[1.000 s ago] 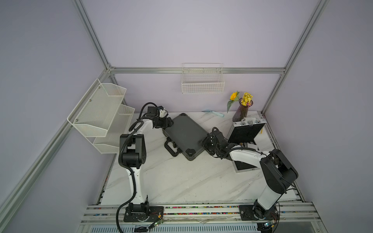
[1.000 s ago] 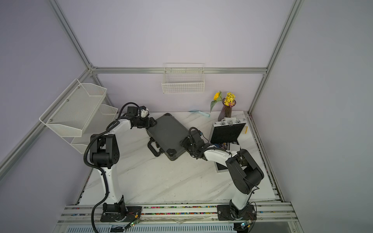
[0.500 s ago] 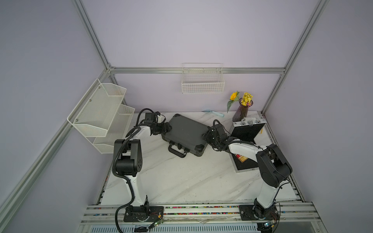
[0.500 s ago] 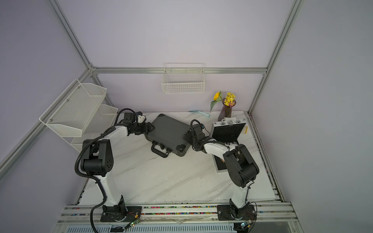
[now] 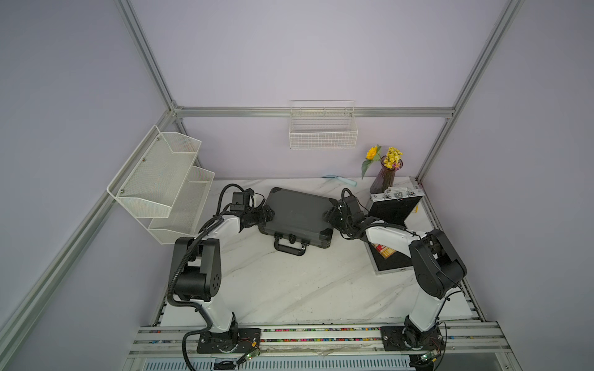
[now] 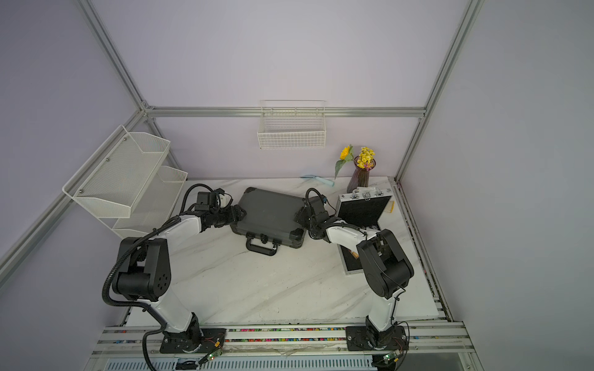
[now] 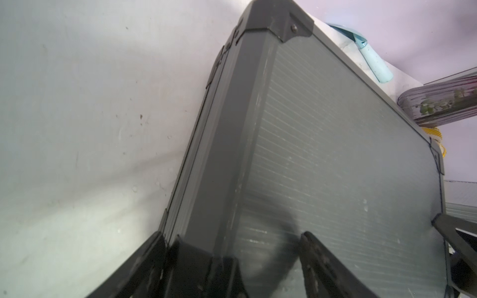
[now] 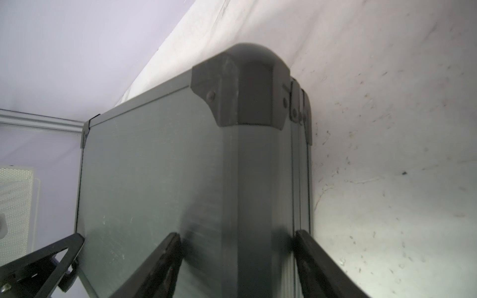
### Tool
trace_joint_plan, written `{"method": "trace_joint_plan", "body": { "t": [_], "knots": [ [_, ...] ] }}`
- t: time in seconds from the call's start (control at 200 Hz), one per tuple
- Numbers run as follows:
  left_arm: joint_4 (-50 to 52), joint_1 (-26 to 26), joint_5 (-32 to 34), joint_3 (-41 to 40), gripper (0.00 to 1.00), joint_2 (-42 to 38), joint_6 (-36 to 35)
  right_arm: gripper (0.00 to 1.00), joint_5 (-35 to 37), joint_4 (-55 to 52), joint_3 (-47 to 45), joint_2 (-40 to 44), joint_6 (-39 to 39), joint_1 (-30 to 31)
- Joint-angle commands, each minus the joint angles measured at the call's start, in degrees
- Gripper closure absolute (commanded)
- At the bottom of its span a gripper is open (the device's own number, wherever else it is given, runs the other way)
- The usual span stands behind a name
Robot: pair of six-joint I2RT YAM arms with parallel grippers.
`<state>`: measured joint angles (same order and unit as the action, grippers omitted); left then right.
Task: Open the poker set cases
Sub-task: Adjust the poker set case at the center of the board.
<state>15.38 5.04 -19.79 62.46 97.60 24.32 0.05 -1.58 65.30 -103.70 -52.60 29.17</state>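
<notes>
Marble-patterned white table point(image 5: 289, 289) carries both cases; the dark grey case point(image 5: 297, 213) is closed in the rear middle, its broad face up and its black handle point(image 5: 289, 249) pointing toward the arms' bases; both top views show it level point(image 6: 268, 210), though whether it rests on the surface or hangs just above it I cannot tell. At its left end the left gripper point(image 5: 265, 214) is clamped across the case's thickness; the left wrist view shows one of the fingers point(image 7: 317, 258) lying on the ribbed top face point(image 7: 335, 154) and the other at the bottom edge, beside a black corner cap point(image 7: 196, 260). At the opposite end the right gripper point(image 5: 331, 216) grasps the dark grey case likewise; in the right wrist view its fingers point(image 8: 165, 258) straddle the rounded edge, one on the top face, one against the underside.

Near the right rear corner the silver case point(image 5: 389, 210) stands open; its black-lined lid is upright, and its base lies flat beneath the right arm, holding something red and yellow too small to name. Behind it is a purple vase point(image 5: 384, 178) of yellow flowers; a pale blue tool point(image 5: 340, 180) lies near the back wall; a wire basket point(image 5: 323, 128) and a white mesh shelf point(image 5: 160, 180) hang on the walls.
</notes>
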Motion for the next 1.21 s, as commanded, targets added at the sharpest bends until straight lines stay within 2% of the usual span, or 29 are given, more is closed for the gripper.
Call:
{"method": "trace_joint_plan", "body": {
  "t": [0.0,0.325,0.675,0.85,1.05,1.13,1.2],
  "knots": [
    [10.36,9.29,-16.41,-7.28,0.20,-2.17,5.61,0.30,-14.35,0.62,-0.87,-0.41,0.17,4.36],
    [5.96,9.29,-12.65,-18.10,0.20,-14.27,11.46,0.31,-14.83,0.08,0.19,-1.13,-0.77,8.70],
    [5.10,9.08,-8.13,-23.90,0.19,-23.91,15.68,0.32,-14.51,-0.74,2.71,-2.97,-1.28,13.31],
    [4.98,6.99,-5.81,-26.67,0.19,-28.09,17.14,0.32,-14.47,-1.22,4.12,-4.20,-1.28,14.75],
    [5.10,3.71,-6.23,-28.18,0.18,-31.01,17.04,0.32,-13.35,-2.17,4.74,-4.53,-0.51,15.01],
    [5.45,3.10,-6.14,-27.96,0.17,-31.81,16.74,0.30,-12.05,-3.17,5.48,-3.75,-0.10,14.96],
    [6.60,2.64,-5.26,-27.53,0.16,-32.78,16.31,0.23,-9.80,-4.60,6.44,-2.73,0.90,14.88]
  ]
}}
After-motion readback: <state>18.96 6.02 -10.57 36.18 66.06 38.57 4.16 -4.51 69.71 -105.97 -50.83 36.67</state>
